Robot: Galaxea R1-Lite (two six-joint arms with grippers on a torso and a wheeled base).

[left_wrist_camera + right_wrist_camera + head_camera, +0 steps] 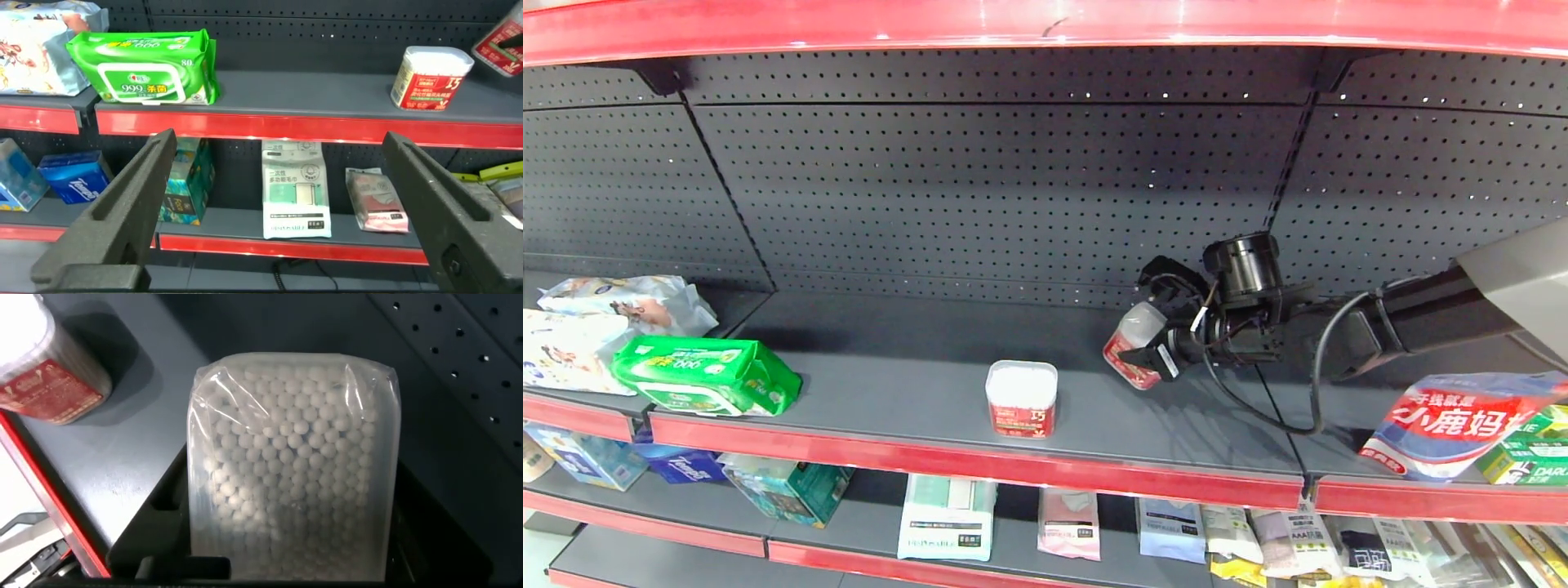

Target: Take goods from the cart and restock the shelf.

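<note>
Swab box [1135,347] is clamped in the right gripper [1150,343], held over the shelf [907,376] at mid-depth. I cannot tell whether its base touches the deck. It looks light, being full of cotton buds, with thin stiff plastic walls and a glossy wrap [294,457]. I judge it slippery and easy to dent if squeezed hard. The best hold is probably across the two flat sides around mid-height, which is roughly where the jaws sit now. Its long axis is close to upright but tilted: the clear top leans toward 1 o'clock in the head view and the red-labelled base points toward 7 o'clock.

Nearest the robot, the left gripper [278,216] has its fingers [122,204] spread wide with nothing between them, and it faces the shelf front from lower down. A second box [1021,398] stands upright by the front lip, at 8 o'clock of the held one. The wipes [707,376] lie at 9 o'clock of that second box, and a bag [1462,425] lies at 4 o'clock of the held box. Farthest back is the pegboard [996,188].
</note>
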